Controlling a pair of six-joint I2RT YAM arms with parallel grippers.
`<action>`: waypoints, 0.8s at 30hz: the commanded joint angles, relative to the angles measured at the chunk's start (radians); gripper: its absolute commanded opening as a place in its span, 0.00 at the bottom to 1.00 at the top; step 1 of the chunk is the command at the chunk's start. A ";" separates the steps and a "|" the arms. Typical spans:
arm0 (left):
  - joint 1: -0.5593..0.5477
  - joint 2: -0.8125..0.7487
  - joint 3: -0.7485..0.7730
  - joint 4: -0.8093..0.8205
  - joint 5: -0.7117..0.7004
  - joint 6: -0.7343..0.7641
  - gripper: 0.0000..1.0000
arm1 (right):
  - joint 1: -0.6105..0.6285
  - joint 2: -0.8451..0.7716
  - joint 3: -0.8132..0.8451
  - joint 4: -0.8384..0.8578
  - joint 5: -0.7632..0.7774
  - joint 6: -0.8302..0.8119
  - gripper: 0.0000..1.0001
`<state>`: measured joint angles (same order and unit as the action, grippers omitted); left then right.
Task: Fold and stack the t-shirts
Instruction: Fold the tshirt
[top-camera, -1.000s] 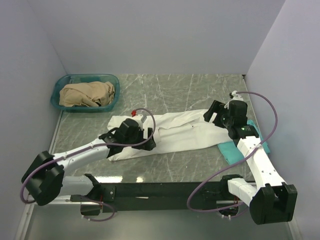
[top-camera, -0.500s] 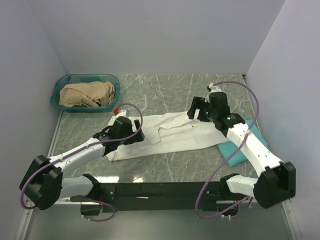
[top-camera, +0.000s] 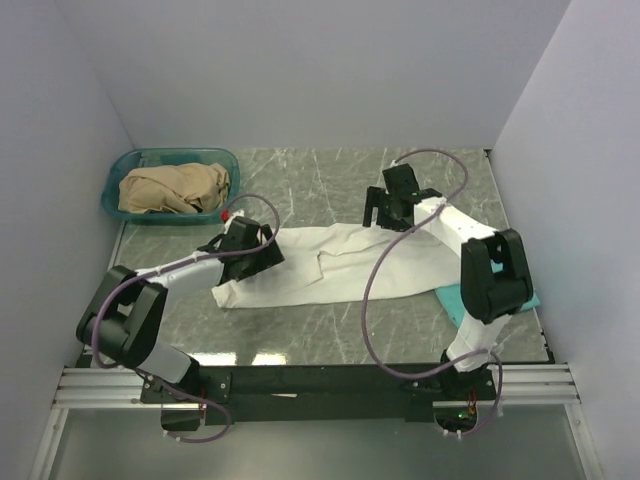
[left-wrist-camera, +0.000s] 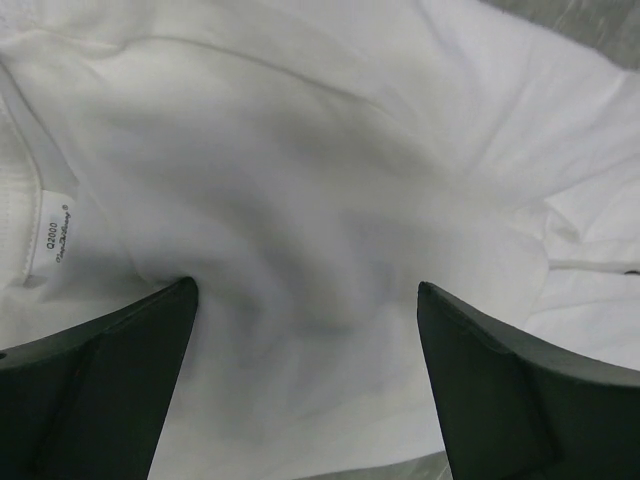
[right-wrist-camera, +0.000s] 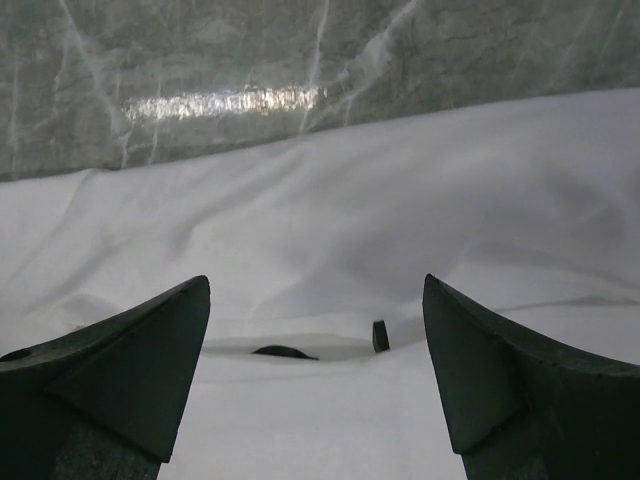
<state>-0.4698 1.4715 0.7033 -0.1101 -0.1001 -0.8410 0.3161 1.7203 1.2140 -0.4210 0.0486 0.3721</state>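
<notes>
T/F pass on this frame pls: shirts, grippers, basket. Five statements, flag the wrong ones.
1. The left gripper and the right gripper both stand open over the white t-shirt. True.
2. The teal t-shirt lies on top of the white one. False: it lies on the table at the white shirt's right end.
3. The basket holds tan cloth. True.
4. The basket sits at the table's far right corner. False: far left.
5. The white t-shirt is folded into a compact square. False: it lies spread long across the table.

Wht tee (top-camera: 350, 265), teal tee (top-camera: 452, 303), teal basket (top-camera: 180, 153)
</notes>
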 joint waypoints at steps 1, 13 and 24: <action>0.026 0.101 0.022 0.024 0.040 -0.024 0.99 | -0.028 0.090 0.104 -0.016 0.002 -0.024 0.93; 0.034 0.436 0.401 -0.019 0.028 0.040 0.99 | -0.040 0.087 -0.069 -0.018 -0.072 0.036 0.93; 0.046 0.968 1.238 -0.287 0.077 0.163 0.99 | 0.099 -0.079 -0.246 -0.044 -0.133 0.054 0.93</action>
<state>-0.4324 2.3016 1.7748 -0.2138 -0.0647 -0.7349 0.3611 1.6882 0.9943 -0.4202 -0.0265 0.3996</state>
